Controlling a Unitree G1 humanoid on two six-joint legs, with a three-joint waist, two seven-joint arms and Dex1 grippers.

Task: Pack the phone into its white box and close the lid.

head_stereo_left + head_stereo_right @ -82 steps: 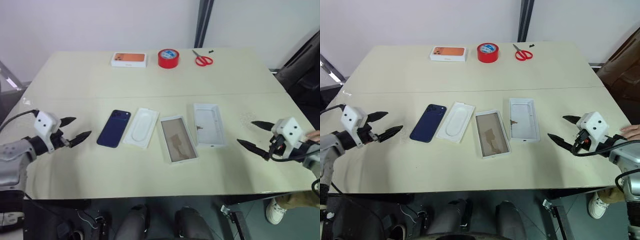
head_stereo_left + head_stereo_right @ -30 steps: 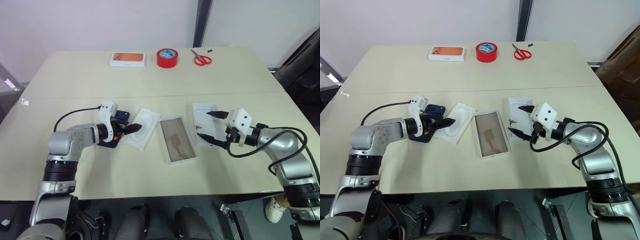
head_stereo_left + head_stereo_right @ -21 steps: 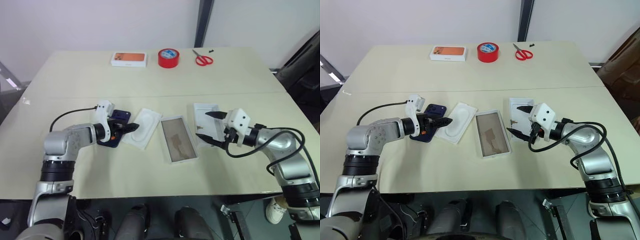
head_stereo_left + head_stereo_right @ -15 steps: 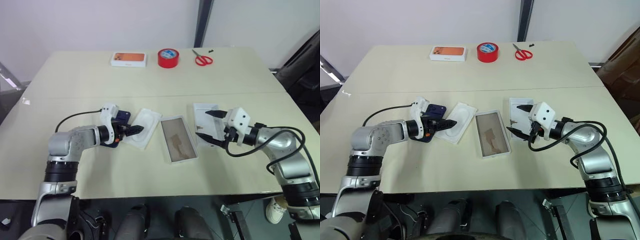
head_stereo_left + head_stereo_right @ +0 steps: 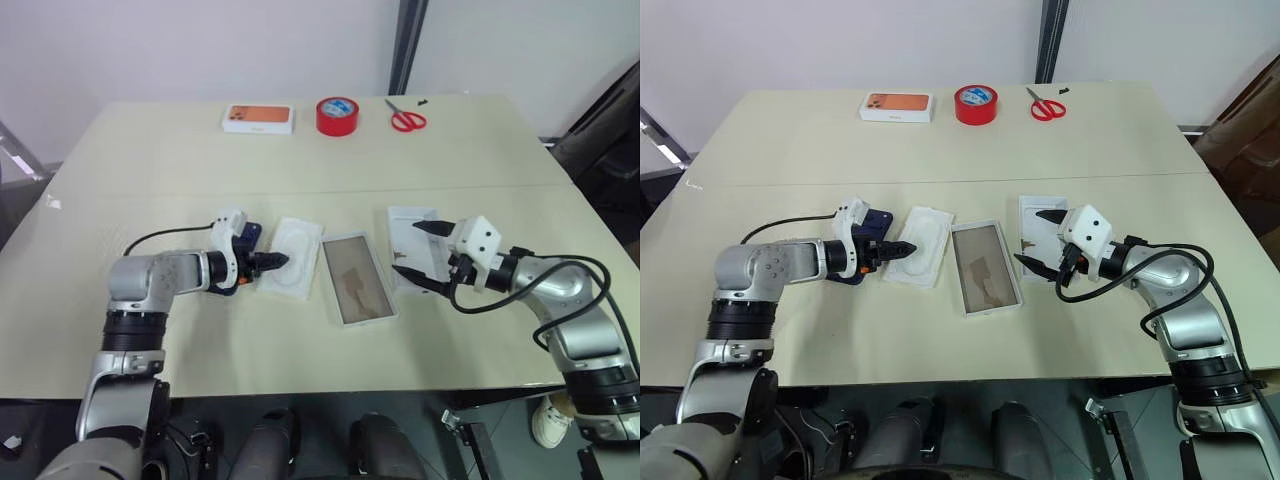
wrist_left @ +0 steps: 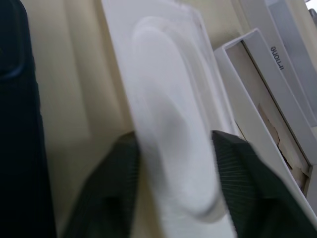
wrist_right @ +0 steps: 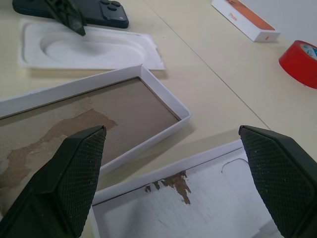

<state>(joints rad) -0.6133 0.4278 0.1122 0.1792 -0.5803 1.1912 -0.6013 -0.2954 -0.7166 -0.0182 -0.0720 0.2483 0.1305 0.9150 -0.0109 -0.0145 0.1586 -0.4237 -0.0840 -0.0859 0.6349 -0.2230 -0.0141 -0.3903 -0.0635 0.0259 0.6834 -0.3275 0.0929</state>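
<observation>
While the table holds everything, the white box lies in the middle, the lid at its 3 o'clock and the phone at 9. The left gripper pinches the white insert; the right gripper hangs wide apart over the lid.

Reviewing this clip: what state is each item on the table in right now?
phone: flat, back up, outside the box.
white box: open, empty.
lid: off, interior up, beside the white box.
insert: lying flat, left gripper at its left long side.
right gripper: jaws open, over the lid.
scissors: closed.
tape roll: lying flat.
orange-picture box: closed.
</observation>
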